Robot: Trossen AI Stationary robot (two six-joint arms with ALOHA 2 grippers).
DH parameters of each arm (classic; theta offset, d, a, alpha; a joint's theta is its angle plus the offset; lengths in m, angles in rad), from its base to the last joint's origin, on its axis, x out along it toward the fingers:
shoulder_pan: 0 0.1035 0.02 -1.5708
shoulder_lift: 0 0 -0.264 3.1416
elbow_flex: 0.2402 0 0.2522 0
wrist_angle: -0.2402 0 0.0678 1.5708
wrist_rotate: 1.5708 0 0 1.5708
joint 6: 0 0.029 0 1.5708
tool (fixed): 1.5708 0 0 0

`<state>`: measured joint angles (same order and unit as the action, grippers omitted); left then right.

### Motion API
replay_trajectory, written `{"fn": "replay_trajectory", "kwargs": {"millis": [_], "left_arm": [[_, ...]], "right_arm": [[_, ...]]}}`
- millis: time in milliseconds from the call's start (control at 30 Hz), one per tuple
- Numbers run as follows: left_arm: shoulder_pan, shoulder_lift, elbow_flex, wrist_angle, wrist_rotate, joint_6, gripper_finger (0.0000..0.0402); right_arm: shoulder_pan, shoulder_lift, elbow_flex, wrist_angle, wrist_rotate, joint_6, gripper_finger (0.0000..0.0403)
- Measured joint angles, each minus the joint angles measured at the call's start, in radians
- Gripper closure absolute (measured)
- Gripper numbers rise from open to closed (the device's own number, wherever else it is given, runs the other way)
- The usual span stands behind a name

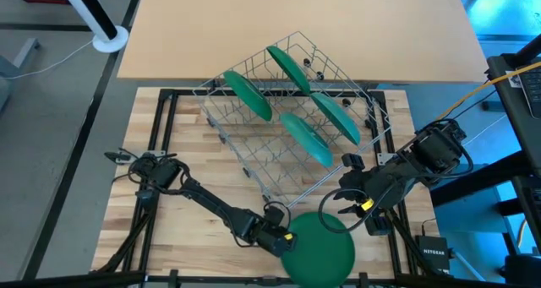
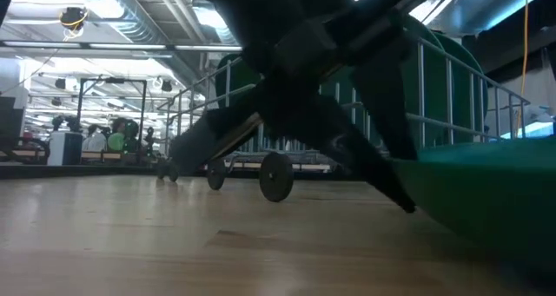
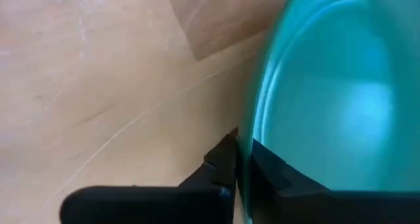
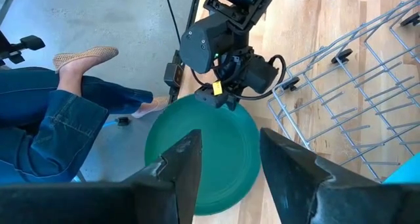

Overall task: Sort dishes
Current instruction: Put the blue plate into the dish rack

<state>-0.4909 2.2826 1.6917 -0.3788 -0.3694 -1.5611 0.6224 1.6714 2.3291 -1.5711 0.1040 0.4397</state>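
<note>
1. The left gripper (image 1: 286, 236) is clenched on the rim of a green plate (image 1: 318, 246), just in front of the wire dish rack (image 1: 254, 157).
2. The plate seems slightly tilted.
3. The right gripper (image 1: 345, 205) hangs released beside the rack's front corner, over the plate.
4. Four plates (image 1: 248, 95) stand in the rack.

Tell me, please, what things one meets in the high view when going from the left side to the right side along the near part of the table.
Left arm base → left gripper, its jaws shut on the rim of the flat green plate → right gripper, jaws open above the plate's far edge → right arm base.
</note>
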Motion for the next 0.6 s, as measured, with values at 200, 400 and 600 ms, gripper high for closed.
{"fn": "replay_trajectory", "kwargs": {"millis": [200,400,600], "left_arm": [[0.0,0.001,0.0,0.028,-0.003,0.035,0.0397],[-0.004,0.001,-0.002,0.055,-0.003,0.068,0.0399],[-0.017,-0.002,-0.002,0.219,0.002,0.108,0.04]], "right_arm": [[0.0,0.0,0.0,0.0,-0.005,0.0,0.0244],[0.0,0.0,0.0,0.0,-0.03,0.0,0.0244],[-0.001,0.0,0.005,-0.001,-0.091,0.0,0.0244]]}}
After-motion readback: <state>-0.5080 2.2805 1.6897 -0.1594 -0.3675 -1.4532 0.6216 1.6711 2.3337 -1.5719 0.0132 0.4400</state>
